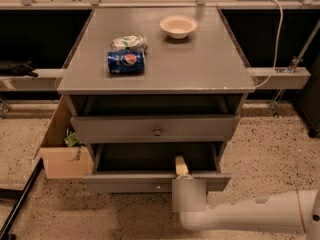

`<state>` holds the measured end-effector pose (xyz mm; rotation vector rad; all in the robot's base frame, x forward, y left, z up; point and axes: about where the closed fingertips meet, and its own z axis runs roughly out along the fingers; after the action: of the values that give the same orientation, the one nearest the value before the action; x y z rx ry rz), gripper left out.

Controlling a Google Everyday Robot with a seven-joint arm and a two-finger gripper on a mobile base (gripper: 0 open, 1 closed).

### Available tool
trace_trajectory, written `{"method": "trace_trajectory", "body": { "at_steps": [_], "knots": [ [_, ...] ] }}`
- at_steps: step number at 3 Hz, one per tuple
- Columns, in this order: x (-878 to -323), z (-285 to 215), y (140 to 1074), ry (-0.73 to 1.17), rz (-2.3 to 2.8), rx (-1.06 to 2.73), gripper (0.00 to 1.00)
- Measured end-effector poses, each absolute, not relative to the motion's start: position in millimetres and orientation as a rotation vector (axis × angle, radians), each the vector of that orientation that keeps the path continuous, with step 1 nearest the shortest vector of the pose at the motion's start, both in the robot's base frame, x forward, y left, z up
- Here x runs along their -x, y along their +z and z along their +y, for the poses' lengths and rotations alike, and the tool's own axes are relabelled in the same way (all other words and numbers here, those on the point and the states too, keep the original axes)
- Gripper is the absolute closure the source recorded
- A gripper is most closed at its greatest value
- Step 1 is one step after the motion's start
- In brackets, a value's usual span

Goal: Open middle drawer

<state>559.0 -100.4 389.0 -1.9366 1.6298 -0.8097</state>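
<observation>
The grey cabinet (155, 69) shows two drawer fronts. The upper, taller and wider front (115, 129) with its round knob (157, 132) is the top drawer. Below it, the middle drawer (125, 183) stands pulled out, with its dark inside showing and its small knob (157, 186) at centre. My gripper (181, 167) comes up from the white arm (250, 215) at the lower right. Its tip reaches over the middle drawer's front edge, just right of the knob. The lowest drawer is hidden under the middle one.
On the cabinet top lie a blue Pepsi can (125, 62), a crumpled pale can (129, 42) and a white bowl (178, 26). A cardboard box (62, 149) stands on the speckled floor against the cabinet's left side. A black bar (20, 204) lies at the lower left.
</observation>
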Motion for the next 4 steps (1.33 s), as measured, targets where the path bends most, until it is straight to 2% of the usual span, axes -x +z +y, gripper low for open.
{"method": "trace_trajectory", "body": {
  "at_steps": [4],
  "knots": [
    [-521.9, -121.0, 457.2, -0.912, 1.560, 1.957, 0.00]
  ]
}}
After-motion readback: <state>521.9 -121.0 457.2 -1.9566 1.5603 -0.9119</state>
